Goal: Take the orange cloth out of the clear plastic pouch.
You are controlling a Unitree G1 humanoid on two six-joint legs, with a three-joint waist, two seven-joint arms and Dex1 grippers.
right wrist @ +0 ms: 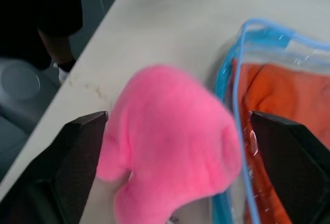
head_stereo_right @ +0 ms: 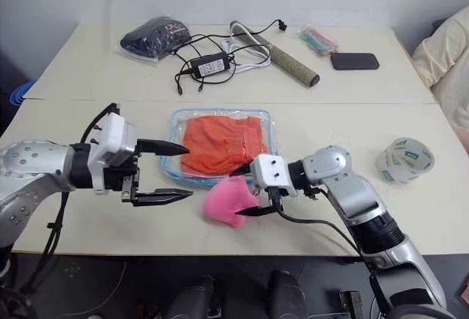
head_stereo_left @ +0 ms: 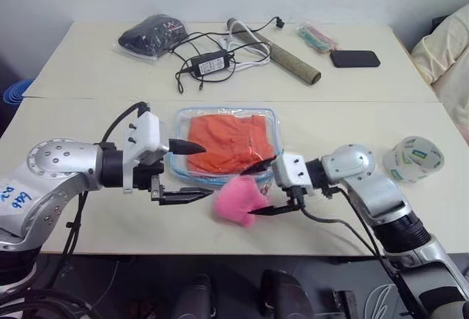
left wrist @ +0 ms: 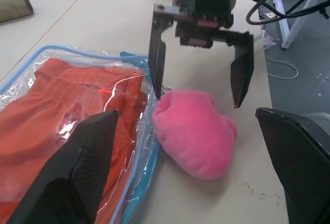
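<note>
Pouch (head_stereo_left: 226, 146) with orange cloth (head_stereo_left: 229, 143) lies flat between both spread grippers; left gripper (head_stereo_left: 192, 171) is nearer its edge; right gripper (head_stereo_left: 265, 187) straddles a pink plush toy.

pouch (head_stereo_left: 226, 145) on table (head_stereo_left: 88, 216), cloth (head_stereo_left: 229, 141) inside | left gripper (head_stereo_left: 192, 171) at pouch's left edge | soft lump (head_stereo_left: 238, 199) between right gripper (head_stereo_left: 265, 187) fingers, beside pouch's near edge

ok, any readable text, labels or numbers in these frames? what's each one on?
Blue handwriting on a white sticker on the left arm: too blurred to read.
Green print on the tape roll: too small to read.
White marks on the dark bag: unreadable.
Nothing else carries text.
</note>
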